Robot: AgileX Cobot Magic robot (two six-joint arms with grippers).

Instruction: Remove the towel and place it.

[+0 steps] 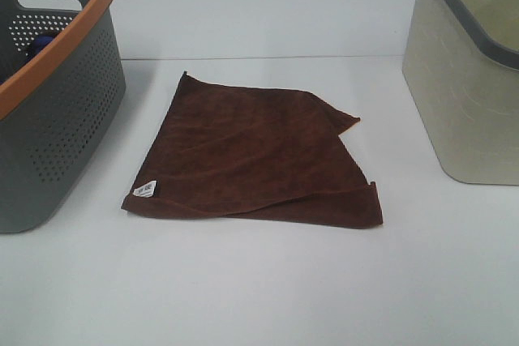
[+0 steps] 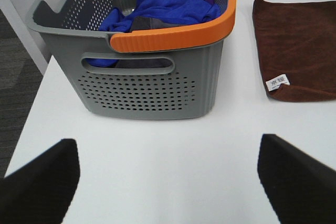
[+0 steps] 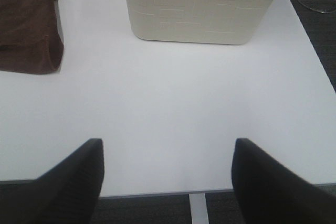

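Right now the dark reddish-brown soft cloth towel [image 1: 255, 151] lies flat on the white table [image 1: 259, 289], between the grey perforated plastic basket with the orange rim [image 1: 57, 111] and the beige plastic basket with the grey rim [image 1: 462, 79], touching neither. Both claws stand spread wide with nothing held: the left gripper [image 2: 168, 182] hangs near the grey basket, the right gripper [image 3: 168, 182] near the table edge. A good pick would likely pinch 1 loose corner or the folded-over edge, then lift high so the cloth clears the table. Its small white label [image 1: 146, 191] marks the near left corner; the right side is doubled over, slightly rumpled.
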